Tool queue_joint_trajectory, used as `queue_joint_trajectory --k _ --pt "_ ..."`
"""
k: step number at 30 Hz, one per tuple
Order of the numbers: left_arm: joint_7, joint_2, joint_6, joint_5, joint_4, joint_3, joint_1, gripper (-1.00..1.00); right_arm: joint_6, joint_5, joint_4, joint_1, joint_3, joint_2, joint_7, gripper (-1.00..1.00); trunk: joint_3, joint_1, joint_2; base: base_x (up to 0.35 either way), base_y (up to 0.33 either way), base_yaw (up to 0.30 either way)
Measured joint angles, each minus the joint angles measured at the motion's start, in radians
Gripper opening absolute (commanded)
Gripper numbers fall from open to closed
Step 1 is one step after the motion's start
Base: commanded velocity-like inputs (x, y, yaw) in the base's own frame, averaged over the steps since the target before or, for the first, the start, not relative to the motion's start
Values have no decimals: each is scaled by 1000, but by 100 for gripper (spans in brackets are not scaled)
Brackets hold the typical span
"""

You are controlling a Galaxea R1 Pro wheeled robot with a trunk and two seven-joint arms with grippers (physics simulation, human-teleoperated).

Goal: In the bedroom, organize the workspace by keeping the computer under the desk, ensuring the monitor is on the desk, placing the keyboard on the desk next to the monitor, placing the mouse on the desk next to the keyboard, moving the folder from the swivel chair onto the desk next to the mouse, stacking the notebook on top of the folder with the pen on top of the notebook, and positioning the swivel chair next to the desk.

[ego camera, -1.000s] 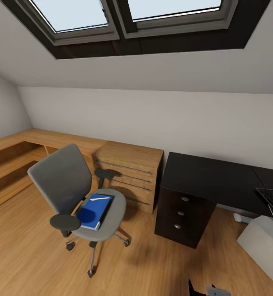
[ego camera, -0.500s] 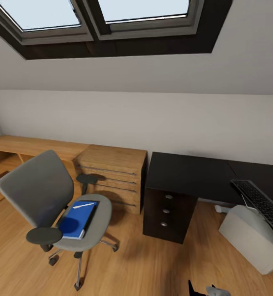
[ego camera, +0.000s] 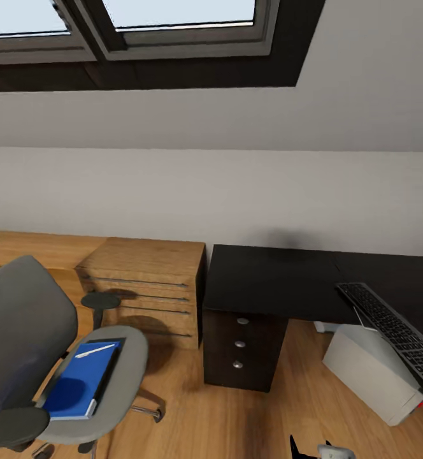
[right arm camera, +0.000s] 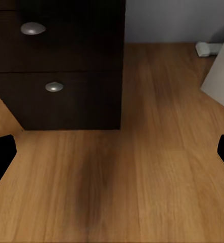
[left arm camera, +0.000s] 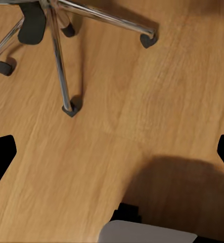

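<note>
The grey swivel chair (ego camera: 27, 331) stands at the lower left of the head view. On its seat lies the blue folder (ego camera: 81, 381), with the white pen (ego camera: 95, 350) across its far end. A dark edge of the notebook (ego camera: 114, 364) shows along the folder's side. The black desk (ego camera: 269, 277) with three silver-knobbed drawers (ego camera: 239, 343) is at centre right. The keyboard (ego camera: 393, 328) rests slanted on the desk, above the white-grey computer (ego camera: 371, 373) on the floor. The monitor and mouse are out of view. My left gripper (left arm camera: 112, 157) hangs open over the floor near the chair's chrome base (left arm camera: 58, 55). My right gripper (right arm camera: 112, 157) is open before the desk drawers (right arm camera: 53, 87).
A light wooden drawer chest (ego camera: 144, 287) stands between chair and desk, with a low wooden bench (ego camera: 20, 245) along the wall behind it. A sloped ceiling with skylights (ego camera: 173, 13) hangs above. A small white object (ego camera: 326, 326) lies on the floor under the desk.
The whole picture has shifted left, so the camera has turned right. More of the keyboard and computer now show at the right, and the chair sits nearer the left edge.
</note>
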Motion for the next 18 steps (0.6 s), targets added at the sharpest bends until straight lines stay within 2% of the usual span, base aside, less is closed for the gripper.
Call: queue_joint_trajectory --k 6,18 --pt "0 0 0 0 0 0 0 100 1 0 0 0 0 0 0 100 8 0 0 246 0 -186" --pt "0 0 0 0 0 0 0 100 1 0 0 0 0 0 0 100 23 1 0 17 0 -190"
